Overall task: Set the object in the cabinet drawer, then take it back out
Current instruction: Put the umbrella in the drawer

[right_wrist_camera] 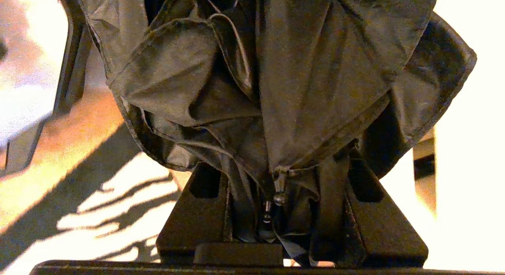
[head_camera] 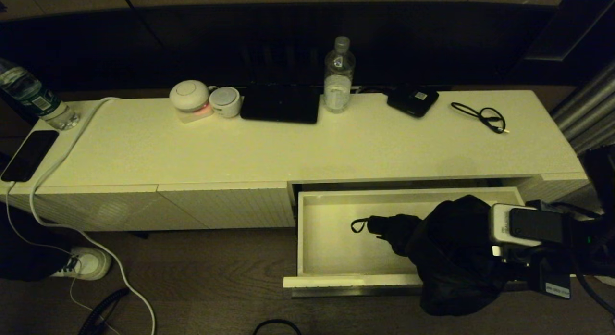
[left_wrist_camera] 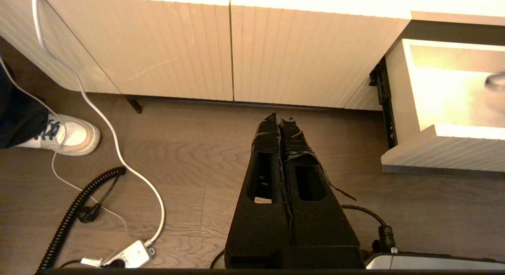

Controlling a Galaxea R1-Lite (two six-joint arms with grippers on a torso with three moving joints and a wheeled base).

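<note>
Cabinet drawer [head_camera: 326, 239] pulled open; left half of its pale floor bare, open from above. Right half blocked by the object [head_camera: 447, 258], whose folds spill over the front edge, gripped by the right gripper [right_wrist_camera: 276, 196]. Strap loop [head_camera: 358, 225] lies mid-floor. Left gripper [left_wrist_camera: 281, 123] hangs low over the wood floor, before the ribbed panels [left_wrist_camera: 221, 50].

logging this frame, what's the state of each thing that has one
drawer: pulled open
bundle: crumpled, gripped, hanging over the drawer's front edge
right claw: shut on the bundle
left claw: shut, empty, over the floor
left cabinet fronts: closed
bottle: upright, capped
phone: flat, screen dark
</note>
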